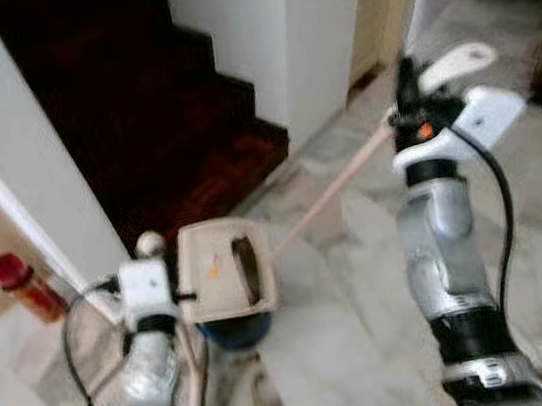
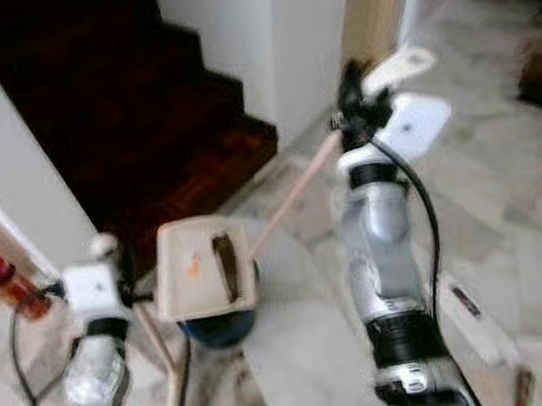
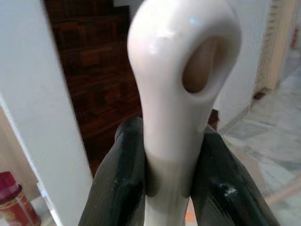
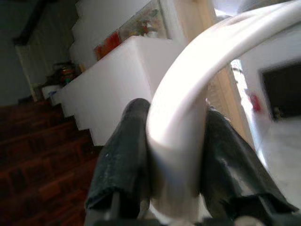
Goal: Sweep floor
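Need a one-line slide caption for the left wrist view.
Left claw shut on a cream handle with a hanging hole, dark wooden stairs behind.

No readable text, labels, numbers or signs anywhere.

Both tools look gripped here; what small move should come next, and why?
Probably a short pull of the broom stick toward the dustpan. The right claw is shut on the dustpan handle's top and the left claw on the broom stick, with the handle already slanting down to the pan.
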Controlling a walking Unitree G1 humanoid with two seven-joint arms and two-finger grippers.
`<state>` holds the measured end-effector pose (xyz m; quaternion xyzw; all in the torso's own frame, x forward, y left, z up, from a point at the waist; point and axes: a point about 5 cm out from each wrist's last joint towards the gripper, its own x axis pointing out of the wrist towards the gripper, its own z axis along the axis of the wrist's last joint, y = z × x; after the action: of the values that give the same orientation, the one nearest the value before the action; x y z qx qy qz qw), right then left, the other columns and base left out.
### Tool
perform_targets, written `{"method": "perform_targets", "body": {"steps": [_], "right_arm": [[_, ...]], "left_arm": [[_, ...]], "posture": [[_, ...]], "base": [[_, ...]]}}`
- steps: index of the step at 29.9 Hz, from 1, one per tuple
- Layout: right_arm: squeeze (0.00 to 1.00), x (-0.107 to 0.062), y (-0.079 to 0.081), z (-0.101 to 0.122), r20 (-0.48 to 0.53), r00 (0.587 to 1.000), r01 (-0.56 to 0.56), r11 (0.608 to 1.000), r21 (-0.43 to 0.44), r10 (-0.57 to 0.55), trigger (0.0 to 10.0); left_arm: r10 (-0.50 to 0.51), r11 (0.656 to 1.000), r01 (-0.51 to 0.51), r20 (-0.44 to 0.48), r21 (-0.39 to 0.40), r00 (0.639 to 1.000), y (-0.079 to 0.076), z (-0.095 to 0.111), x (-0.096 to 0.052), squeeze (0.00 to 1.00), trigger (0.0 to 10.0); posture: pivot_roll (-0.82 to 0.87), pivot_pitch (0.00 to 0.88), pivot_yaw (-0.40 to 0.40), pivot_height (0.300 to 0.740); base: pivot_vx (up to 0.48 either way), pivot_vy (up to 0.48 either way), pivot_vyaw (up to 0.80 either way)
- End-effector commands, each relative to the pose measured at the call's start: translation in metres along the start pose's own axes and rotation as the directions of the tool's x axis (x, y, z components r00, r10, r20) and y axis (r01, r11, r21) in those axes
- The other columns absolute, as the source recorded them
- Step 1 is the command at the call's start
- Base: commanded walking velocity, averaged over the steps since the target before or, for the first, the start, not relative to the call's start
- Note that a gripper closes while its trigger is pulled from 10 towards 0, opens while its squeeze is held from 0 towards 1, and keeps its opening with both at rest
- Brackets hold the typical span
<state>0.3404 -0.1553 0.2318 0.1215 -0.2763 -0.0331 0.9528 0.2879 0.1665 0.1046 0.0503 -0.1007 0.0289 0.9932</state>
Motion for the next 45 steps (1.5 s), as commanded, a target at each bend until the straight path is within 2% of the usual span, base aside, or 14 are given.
{"method": "perform_targets", "body": {"steps": [1, 16, 23, 24, 29, 40, 45], "right_arm": [[0.00, 0.006, 0.016, 0.014, 0.061, 0.998, -0.037, 0.998, 0.049, 0.034, 10.0], [0.00, 0.008, 0.016, 0.017, 0.067, 0.997, -0.033, 0.998, 0.045, 0.030, 10.0], [0.00, 0.019, 0.023, 0.026, 0.132, 0.990, -0.047, 0.999, -0.027, 0.050, 10.0], [0.00, 0.019, 0.029, 0.028, 0.154, 0.985, -0.074, 0.995, -0.072, 0.084, 10.0], [0.00, 0.019, 0.036, 0.028, 0.162, 0.981, -0.093, 0.991, -0.097, 0.108, 10.0], [0.00, 0.011, 0.063, 0.033, 0.243, 0.938, -0.184, 0.949, -0.257, 0.248, 10.0], [0.00, 0.006, 0.069, 0.034, 0.270, 0.916, -0.204, 0.925, -0.320, 0.295, 10.0]], "left_arm": [[0.020, 1.000, -0.019, 0.054, -0.002, 0.998, 0.006, 0.010, 0.003, 0.00, 10.0], [0.016, 1.000, -0.016, 0.052, -0.008, 0.999, 0.005, 0.009, 0.002, 0.00, 10.0], [0.012, 1.000, -0.011, 0.049, -0.011, 0.999, 0.004, 0.008, 0.001, 0.00, 10.0], [0.012, 1.000, -0.011, 0.049, -0.011, 0.999, 0.004, 0.008, 0.001, 0.00, 10.0], [0.012, 1.000, -0.012, 0.048, -0.011, 0.999, 0.003, 0.008, 0.001, 0.00, 10.0], [-0.008, 1.000, 0.007, 0.051, 0.004, 0.999, 0.001, 0.008, 0.000, 0.00, 10.0], [-0.015, 1.000, 0.015, 0.054, 0.012, 0.998, 0.000, 0.008, -0.001, 0.00, 10.0]], "posture": [[0.08, 0.000, -0.043, 0.740], [0.08, 0.000, -0.044, 0.740], [0.08, 0.000, -0.044, 0.740], [0.08, 0.000, -0.045, 0.740], [0.08, 0.000, -0.046, 0.740], [0.08, 0.000, -0.047, 0.740], [0.09, 0.000, -0.047, 0.740]], "base": [[0.000, 0.000, 0.00], [0.000, 0.000, 0.00], [0.000, 0.000, 0.00], [0.000, 0.000, 0.00], [0.000, 0.000, 0.00], [0.000, 0.000, 0.00], [0.000, 0.000, 0.00]]}}
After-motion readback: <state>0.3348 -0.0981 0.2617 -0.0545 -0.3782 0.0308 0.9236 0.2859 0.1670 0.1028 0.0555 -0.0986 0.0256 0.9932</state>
